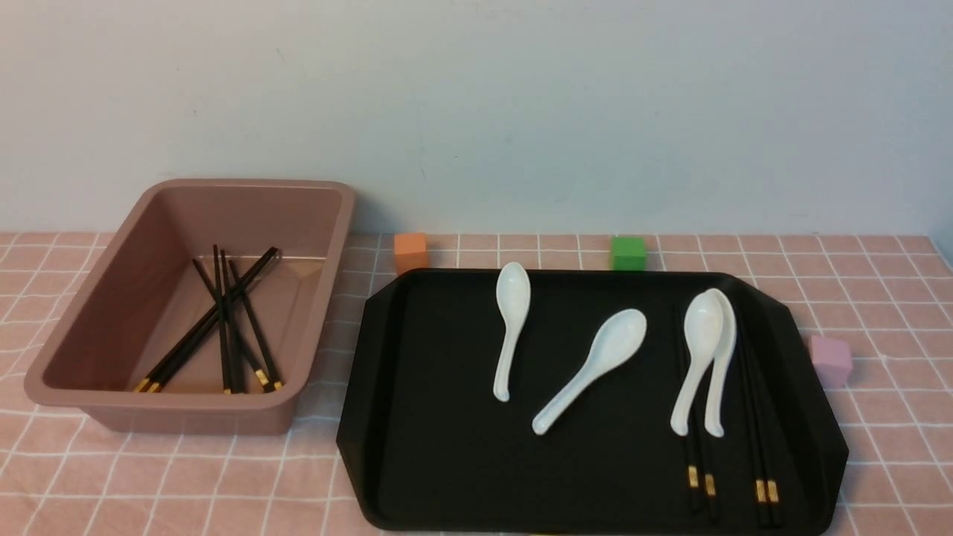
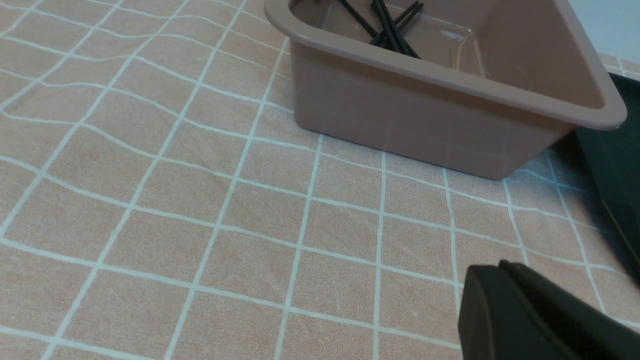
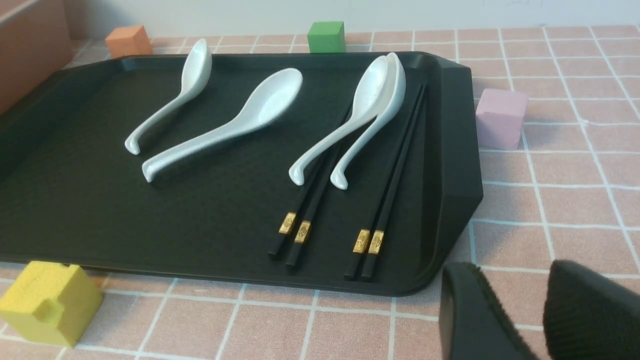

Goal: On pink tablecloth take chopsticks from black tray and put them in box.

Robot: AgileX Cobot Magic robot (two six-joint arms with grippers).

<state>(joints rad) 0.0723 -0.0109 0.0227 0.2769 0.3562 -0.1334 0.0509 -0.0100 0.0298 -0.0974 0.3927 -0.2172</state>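
Pale wall behind pink tablecloth [image 1: 521, 491] covering bench. Black tray [image 1: 417, 417] right of box [image 1: 97, 298]. Two chopsticks pairs [image 3: 380, 185] on tray, ahead of right fingers [image 3: 470, 320], narrowly parted, empty. Left fingers [image 2: 505, 310] closed, empty, near box holding more chopsticks.

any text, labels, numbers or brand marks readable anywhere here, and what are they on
No readable text in any view.
Gold bands on the chopsticks on the black tray: some embossed mark, too small to read.
Box, white spoons, coloured cubes, pink tablecloth: no lettering or labels seen.
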